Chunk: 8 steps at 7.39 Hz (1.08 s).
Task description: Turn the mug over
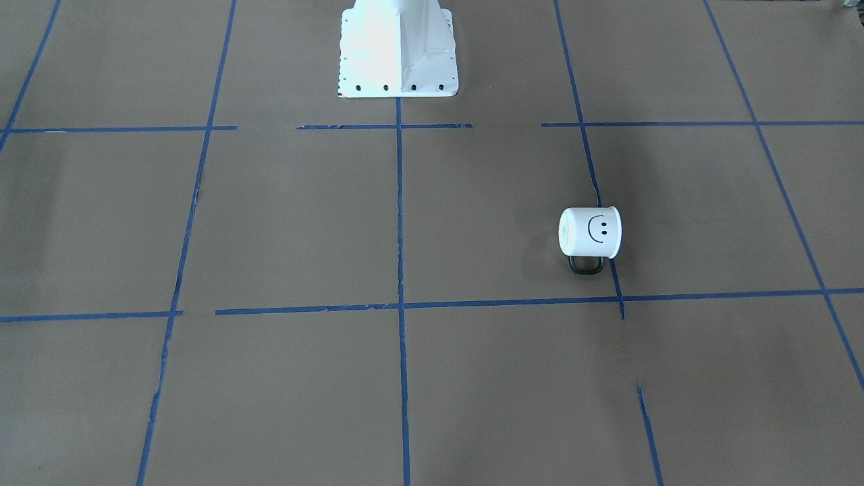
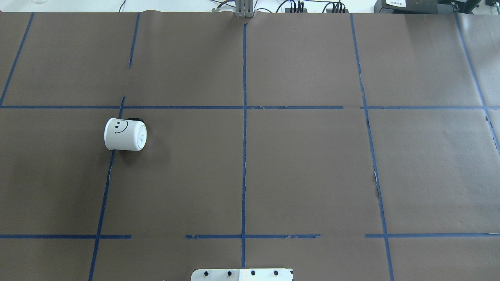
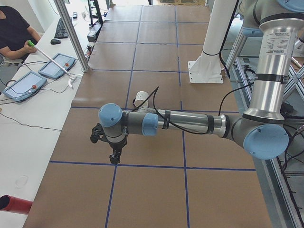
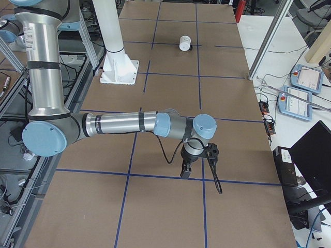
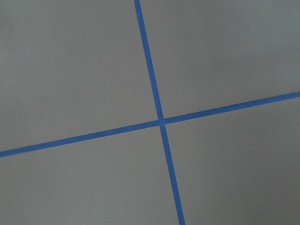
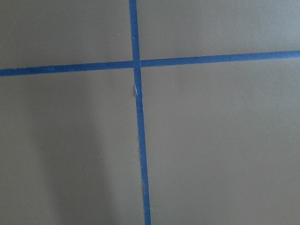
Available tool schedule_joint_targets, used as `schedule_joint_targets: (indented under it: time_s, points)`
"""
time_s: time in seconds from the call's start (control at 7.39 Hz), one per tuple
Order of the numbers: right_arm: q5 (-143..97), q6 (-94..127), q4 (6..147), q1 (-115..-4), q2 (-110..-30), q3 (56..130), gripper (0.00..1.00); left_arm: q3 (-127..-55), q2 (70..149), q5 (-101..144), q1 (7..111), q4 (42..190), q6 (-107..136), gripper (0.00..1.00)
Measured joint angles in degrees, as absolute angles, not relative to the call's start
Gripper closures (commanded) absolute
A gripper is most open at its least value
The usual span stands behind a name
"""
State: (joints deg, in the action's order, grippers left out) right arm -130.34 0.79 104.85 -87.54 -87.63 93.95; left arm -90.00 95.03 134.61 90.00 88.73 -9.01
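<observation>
The white mug (image 1: 589, 233) lies on its side on the brown paper, smiley face up and black handle (image 1: 586, 265) low on its operator side. In the overhead view it (image 2: 125, 134) sits left of centre, flat base toward the middle and rim toward the left edge. It is small in the left exterior view (image 3: 141, 99) and the right exterior view (image 4: 184, 43). My left gripper (image 3: 114, 156) hangs over the table well short of the mug. My right gripper (image 4: 185, 173) hangs far from it at the other end. I cannot tell whether either is open or shut.
Blue tape lines (image 2: 244, 136) divide the brown paper into squares. The white robot pedestal (image 1: 398, 47) stands at the robot's edge. An operator (image 3: 14, 28) sits beside pendants (image 3: 57, 66) on a side table. The same pendants (image 4: 305, 82) show in the right exterior view.
</observation>
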Motion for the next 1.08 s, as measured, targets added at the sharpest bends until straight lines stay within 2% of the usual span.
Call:
schedule_joint_targets:
  time_s: [0.54, 1.08]
  points:
    - [-130.34, 0.79, 104.85, -87.54, -87.63, 93.96, 0.0, -90.64, 96.25, 135.08, 89.83, 89.78, -7.48, 0.0]
    - [-130.34, 0.79, 104.85, -87.54, -87.63, 93.96, 0.0, -88.28, 97.82, 135.3, 85.08, 109.94, 6.85, 0.0]
